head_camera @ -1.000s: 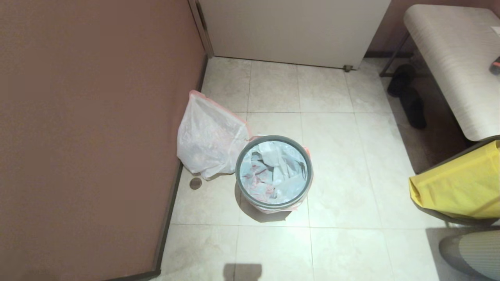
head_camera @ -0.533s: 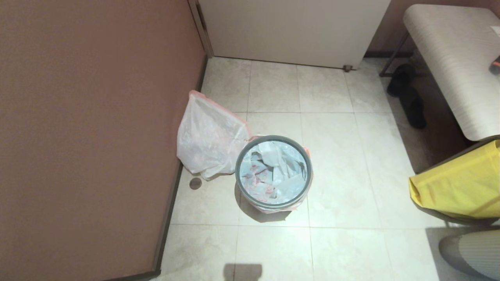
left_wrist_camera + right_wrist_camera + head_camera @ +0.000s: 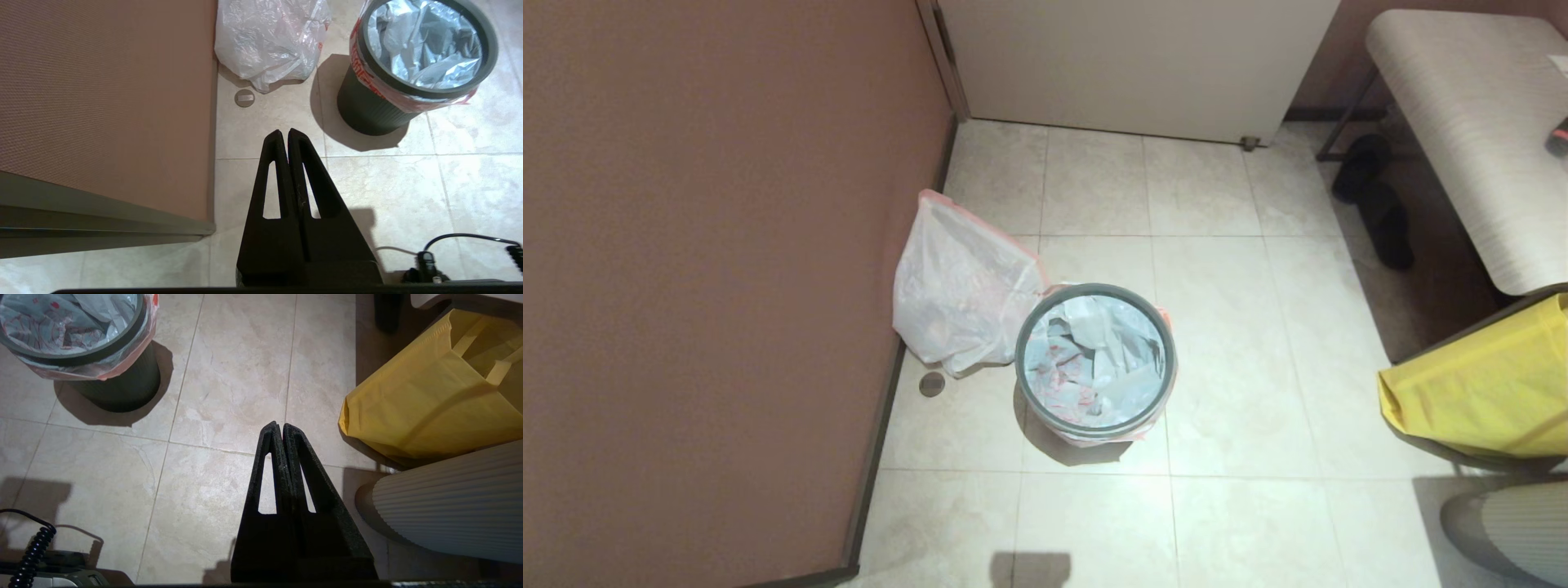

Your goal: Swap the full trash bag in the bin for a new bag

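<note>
The task looks finished: the full trash bag (image 3: pixel 960 290) sits on the floor touching the bin (image 3: pixel 1094 359), the new bag (image 3: pixel 1094 363) lines it, and left gripper (image 3: pixel 284 134) and right gripper (image 3: pixel 278 428) hang closed, empty.

The floor (image 3: pixel 1225 367) was laid in pale beige tiles with thin grout lines. The bin (image 3: pixel 1094 363), lined with the new bag (image 3: pixel 1094 359), was stood on it near the middle. The full trash bag (image 3: pixel 960 286) was set on the tiles just beside the bin, against the brown wall. A small round disc (image 3: pixel 931 383) was seen near the bag, and a yellow bag (image 3: pixel 1478 392) well apart on the right.
</note>
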